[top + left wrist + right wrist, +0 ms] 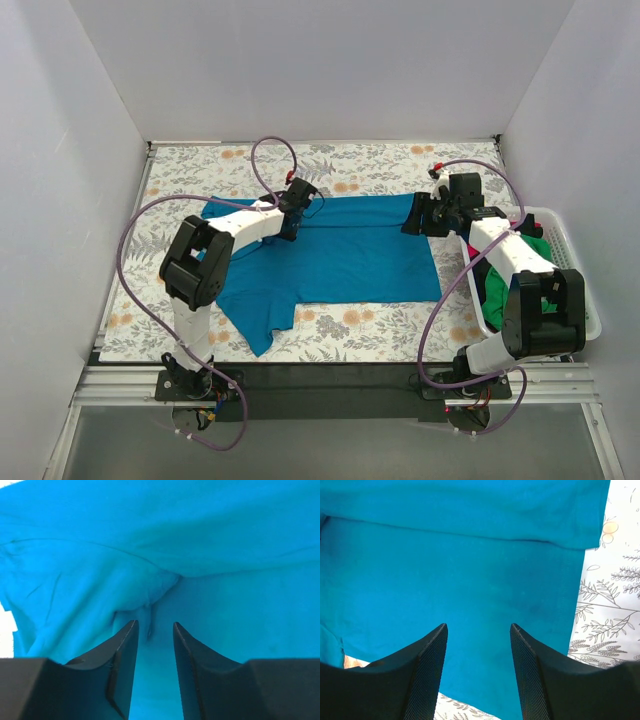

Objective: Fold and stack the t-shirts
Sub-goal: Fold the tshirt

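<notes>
A teal-blue t-shirt (350,262) lies flat on the flowered table cloth, its far part folded over toward me, one sleeve sticking out at the near left. My left gripper (290,222) is low over the shirt's far left part; in the left wrist view (154,624) its jaws stand narrowly apart with a small wrinkle of teal cloth (150,615) just ahead of the tips. My right gripper (418,215) is at the shirt's far right corner; in the right wrist view (478,626) it is open over flat teal cloth (470,570), holding nothing.
A white slatted basket (568,250) stands at the right edge, holding a green shirt (497,290) and a bit of red cloth (535,231). The right arm reaches across it. White walls close in three sides. The table cloth (610,610) shows right of the shirt's edge.
</notes>
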